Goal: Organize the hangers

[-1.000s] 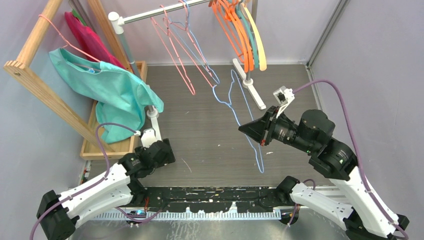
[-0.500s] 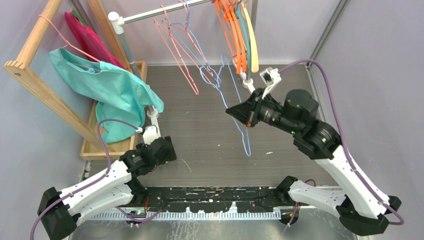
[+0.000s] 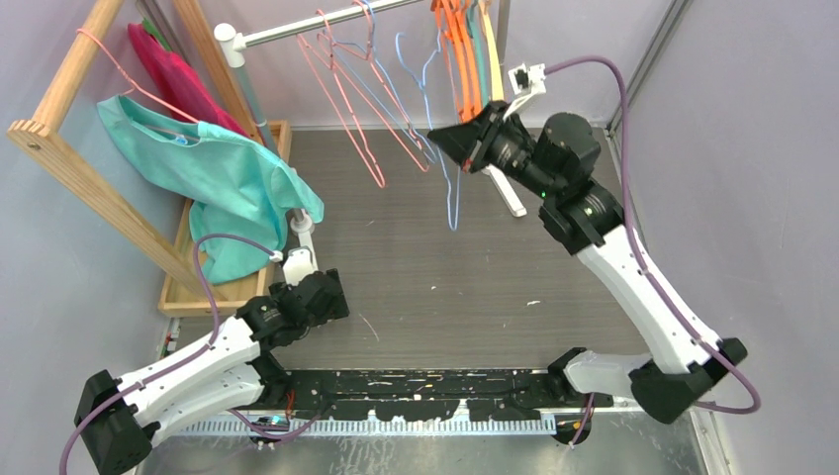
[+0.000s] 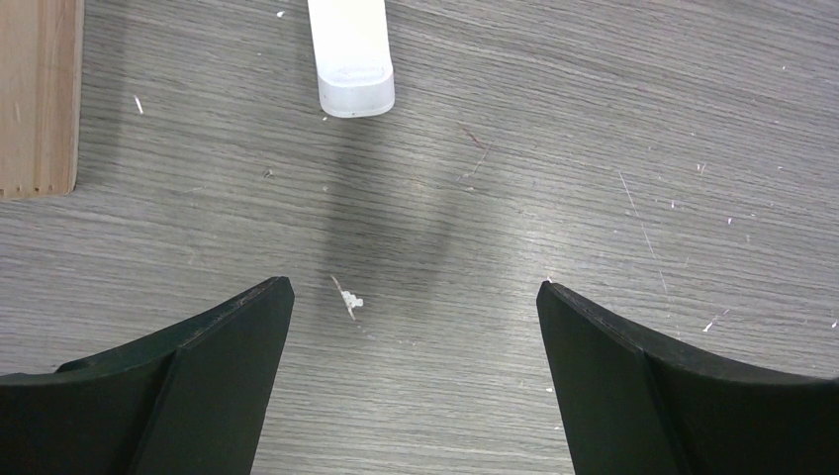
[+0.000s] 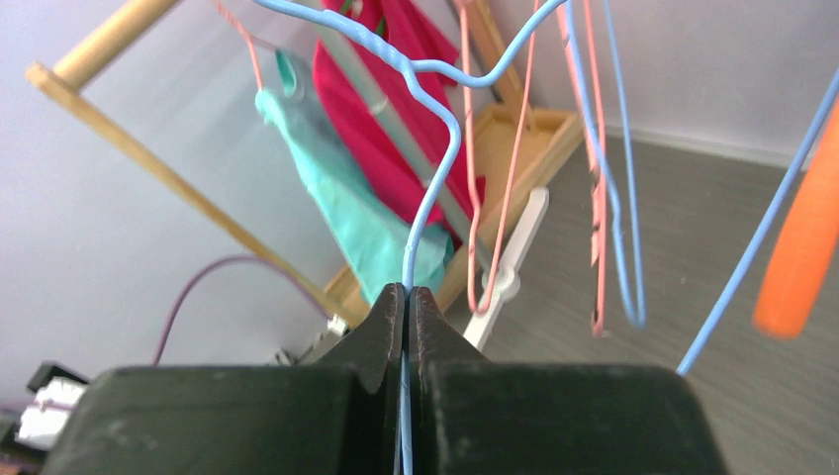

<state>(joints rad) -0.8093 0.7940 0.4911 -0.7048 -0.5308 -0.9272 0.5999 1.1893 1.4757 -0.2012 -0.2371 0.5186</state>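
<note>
My right gripper (image 3: 435,136) is shut on a light-blue wire hanger (image 3: 453,188) and holds it raised just below the silver rail (image 3: 307,24). The right wrist view shows the blue wire (image 5: 427,198) clamped between the closed tips of the gripper (image 5: 407,290). Pink wire hangers (image 3: 341,94) and another light-blue one hang on the rail. Orange, teal and cream hangers (image 3: 473,59) hang further right. My left gripper (image 3: 331,294) is open and empty low over the table (image 4: 416,287).
A wooden rack (image 3: 69,148) at the left carries a teal shirt (image 3: 213,173) on a pink hanger and a magenta garment (image 3: 173,79). The rail's white feet (image 3: 507,193) (image 4: 349,54) rest on the table. Grey walls close in behind and on the right.
My right arm has lifted the light-blue hanger higher and carried it back and left, up to the rail. The left arm has barely moved.
</note>
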